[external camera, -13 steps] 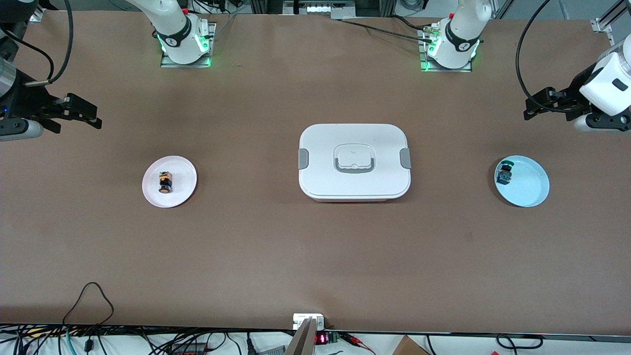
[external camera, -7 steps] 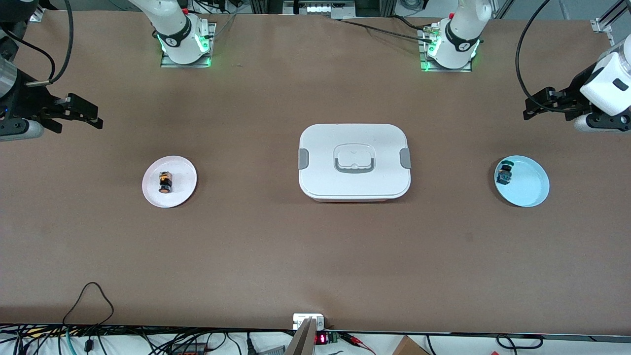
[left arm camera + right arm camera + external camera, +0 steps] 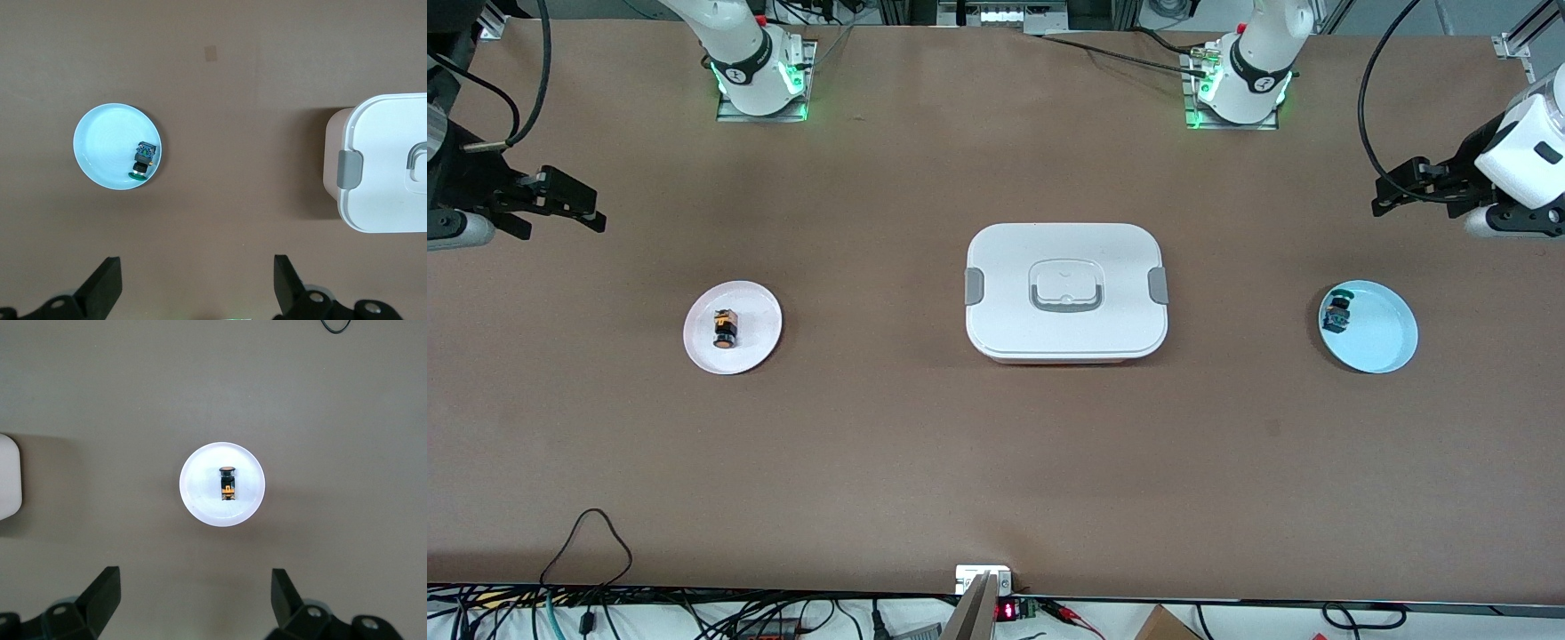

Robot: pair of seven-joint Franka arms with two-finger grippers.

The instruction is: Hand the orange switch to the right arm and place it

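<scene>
Brown desk (image 3: 996,462) carried three stations in a row — white plate (image 3: 756,348) toward the right arm's end, lidded white box (image 3: 1065,258) in the middle, pale blue plate (image 3: 1383,342) toward the left arm's end. Orange switch (image 3: 724,328) lay on its side on the white plate, near the plate's centre; a green switch (image 3: 1336,310) lay at the blue plate's rim. Orange switch thus sat at the right arm's end, where a finished transfer would leave it; the same layout would also fit a stage with no hand-over made. Cannot settle which.

Right pincer (image 3: 569,206) hung over bare desk at its own end, fingers (image 3: 100,597) released wide, holding nothing; its wrist view looked straight down on the plate and switch. Left pincer (image 3: 1396,188) hung over its end likewise — fingers (image 3: 103,290) spread, nothing held. The box stood between the plates, latches (image 3: 974,285) closed, directly across any straight path from one plate to the other.
</scene>
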